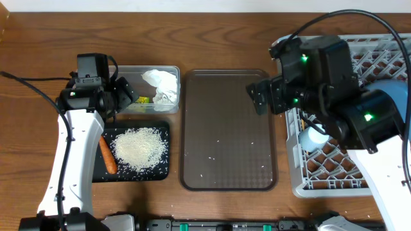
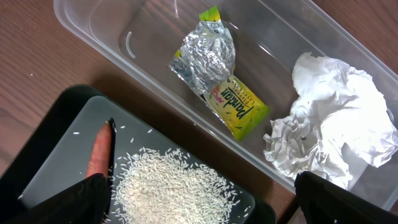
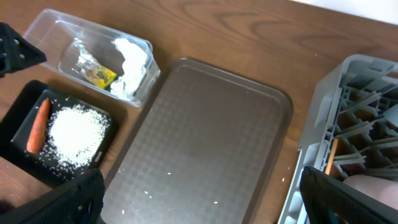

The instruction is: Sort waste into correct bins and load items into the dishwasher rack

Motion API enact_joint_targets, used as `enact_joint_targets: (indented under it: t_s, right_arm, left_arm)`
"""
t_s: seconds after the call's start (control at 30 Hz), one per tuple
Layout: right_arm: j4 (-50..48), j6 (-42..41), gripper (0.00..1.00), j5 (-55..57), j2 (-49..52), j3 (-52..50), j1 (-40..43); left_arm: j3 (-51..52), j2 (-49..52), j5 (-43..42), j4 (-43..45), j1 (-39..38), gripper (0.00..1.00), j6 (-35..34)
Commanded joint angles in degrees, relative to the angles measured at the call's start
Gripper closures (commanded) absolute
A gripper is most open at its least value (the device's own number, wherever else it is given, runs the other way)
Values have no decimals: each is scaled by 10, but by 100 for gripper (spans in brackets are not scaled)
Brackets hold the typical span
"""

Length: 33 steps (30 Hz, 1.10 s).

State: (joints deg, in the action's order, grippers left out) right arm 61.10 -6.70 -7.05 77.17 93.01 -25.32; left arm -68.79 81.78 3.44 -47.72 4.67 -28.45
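The clear tub (image 1: pixel 128 72) holds the crumpled white paper (image 1: pixel 162 85) and the foil wrapper (image 1: pixel 142 100); the left wrist view shows the paper (image 2: pixel 333 134) and wrapper (image 2: pixel 217 68) inside it. The black tray (image 1: pixel 160 168) holds the rice pile (image 1: pixel 139 147) and the carrot (image 1: pixel 107 155). My left gripper (image 1: pixel 122 96) is open and empty above the tub's left end. My right gripper (image 1: pixel 260 96) is open and empty over the right edge of the brown tray. The grey rack (image 1: pixel 334 170) at right holds a pale cup (image 1: pixel 314 137) and chopsticks (image 3: pixel 331 157); the arm hides much of it.
The dark brown serving tray (image 1: pixel 228 128) lies in the middle with a few loose rice grains (image 1: pixel 207 175) on it. Wooden tabletop surrounds everything. Cables run along the left edge and over the rack.
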Motion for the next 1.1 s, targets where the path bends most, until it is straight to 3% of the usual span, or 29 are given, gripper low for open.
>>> enact_joint_targets:
  t_s: [0.0, 0.47, 0.77, 1.07]
  right_arm:
    - [2, 10, 1, -3, 0, 10, -2]
    - [-5, 12, 1, 13, -48, 9, -2]
    - [-118, 12, 1, 59, -276, -52, 51]
    - [-104, 12, 1, 167, -531, -228, 130]
  left_arm:
    - [2, 2, 11, -2, 2, 2, 3]
    - [2, 2, 11, -2, 2, 2, 4]
    - [2, 2, 11, -2, 2, 2, 3]
    - [2, 2, 11, -2, 2, 2, 4]
